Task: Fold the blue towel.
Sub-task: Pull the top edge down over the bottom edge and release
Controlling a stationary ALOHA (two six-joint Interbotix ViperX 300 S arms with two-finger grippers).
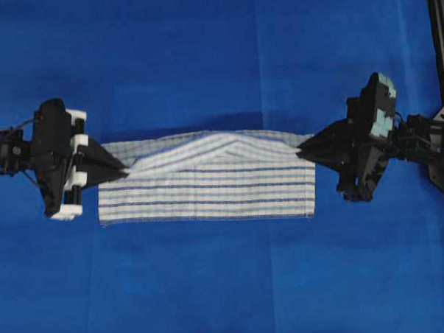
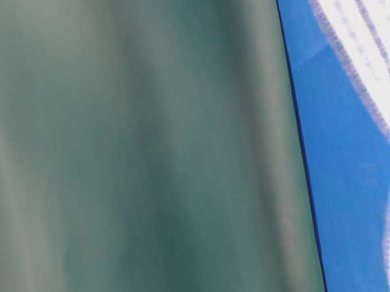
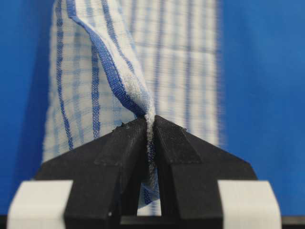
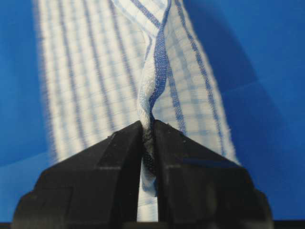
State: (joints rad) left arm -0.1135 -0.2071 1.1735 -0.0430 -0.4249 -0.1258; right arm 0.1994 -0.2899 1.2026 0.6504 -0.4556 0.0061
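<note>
The blue towel (image 1: 208, 183), white with thin dark-blue and pale-blue stripes, lies across the middle of the table with its far edge lifted and pulled taut over the lower part. My left gripper (image 1: 123, 171) is shut on the towel's left far corner; the wrist view shows the bunched hem (image 3: 138, 95) pinched between the black fingers (image 3: 124, 143). On the right, my right gripper (image 1: 304, 147) is shut on the other far corner, whose twisted hem (image 4: 151, 90) enters its jaws. The near edge of the towel rests flat on the table. The towel (image 2: 384, 82) also shows blurred in the table-level view.
A plain blue covering (image 1: 202, 57) spreads over the whole table. A black frame (image 1: 439, 32) stands at the right edge. A blurred grey-green surface (image 2: 129, 157) fills most of the table-level view.
</note>
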